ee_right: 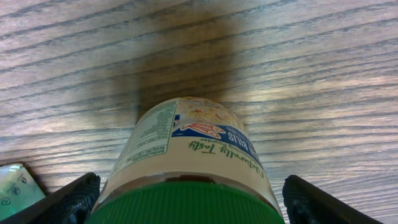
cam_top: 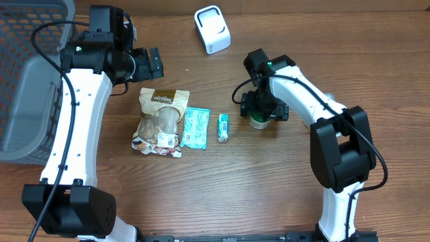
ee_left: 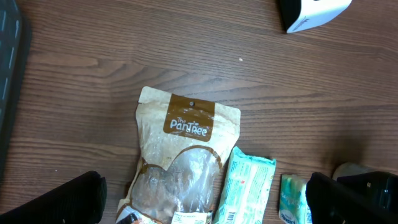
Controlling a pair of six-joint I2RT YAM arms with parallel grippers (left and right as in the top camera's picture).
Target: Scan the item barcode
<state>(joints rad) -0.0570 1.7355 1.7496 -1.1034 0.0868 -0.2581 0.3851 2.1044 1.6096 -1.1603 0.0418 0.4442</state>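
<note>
A jar [ee_right: 186, 143] with a green lid and a cream label stands on the wood table. My right gripper [ee_right: 186, 205] is open around it from above, one finger on each side, with a visible gap on the right side. From overhead the jar [cam_top: 258, 122] sits right of centre under the right gripper [cam_top: 261, 111]. No barcode shows on the jar. The white scanner [cam_top: 212, 29] stands at the back. My left gripper [ee_left: 205, 205] hangs open and empty above the other items, also seen overhead at the left gripper [cam_top: 144, 64].
A brown pouch [ee_left: 177, 162], a teal packet [ee_left: 245, 186] and a small teal packet [ee_left: 292, 199] lie side by side mid-table. A grey basket [cam_top: 27, 74] fills the far left. The scanner [ee_left: 314, 12] shows at the left wrist view's top right.
</note>
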